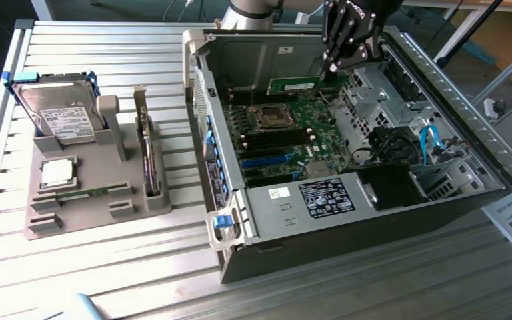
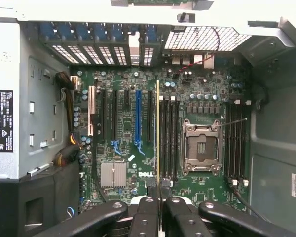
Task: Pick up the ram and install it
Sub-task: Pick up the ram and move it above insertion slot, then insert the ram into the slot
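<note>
We judge the first half of the task done: the ram (image 1: 296, 85) is off the holder (image 1: 78, 217) and is clamped between the fingers of the gripper (image 1: 331, 69), which close on one end of it. In the exterior view the stick hangs inside the open case (image 1: 247, 60), over the far part of the board (image 1: 323, 123), with its long side level.

In the wrist view we see the ram (image 2: 158, 133) from its thin edge, as a narrow line that runs away from the gripper (image 2: 158, 191) across the board. It lies just beside the black slots (image 2: 170, 138) next to the empty socket (image 2: 201, 147). We cannot tell if it is exactly over one slot. It seems to us not seated yet, so the installing is left to do.

On the exterior view's left, the holder carries the hard drive (image 1: 61, 117) and the CPU chip (image 1: 58, 172), well apart from the case. Inside the case the room is narrow: walls stand close around the gripper, the long card slots lie on the other side of the ram, and a blue cable (image 1: 429, 141) loops near the drive bays, well apart from the slots. We see a thin metal lever lying across the black slots to the right of the socket in the wrist view.
</note>
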`<state>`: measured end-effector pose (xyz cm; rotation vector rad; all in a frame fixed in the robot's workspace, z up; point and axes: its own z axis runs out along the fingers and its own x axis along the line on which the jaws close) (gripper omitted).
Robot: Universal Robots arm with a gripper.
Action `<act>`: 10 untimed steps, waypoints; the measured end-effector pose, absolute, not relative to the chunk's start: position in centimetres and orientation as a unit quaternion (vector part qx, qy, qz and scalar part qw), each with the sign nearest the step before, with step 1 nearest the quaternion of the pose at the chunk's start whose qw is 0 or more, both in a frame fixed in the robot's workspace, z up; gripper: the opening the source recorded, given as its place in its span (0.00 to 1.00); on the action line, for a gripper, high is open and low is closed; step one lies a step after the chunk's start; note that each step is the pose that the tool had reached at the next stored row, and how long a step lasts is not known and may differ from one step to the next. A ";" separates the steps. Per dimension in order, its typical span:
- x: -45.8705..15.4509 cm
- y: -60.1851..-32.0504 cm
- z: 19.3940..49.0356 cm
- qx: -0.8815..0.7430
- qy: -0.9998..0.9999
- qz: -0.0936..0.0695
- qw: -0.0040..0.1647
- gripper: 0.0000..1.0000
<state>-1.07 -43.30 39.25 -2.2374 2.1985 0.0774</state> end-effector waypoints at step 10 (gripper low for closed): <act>-1.1 -43.3 39.2 -0.713 0.701 0.025 0.002 0.12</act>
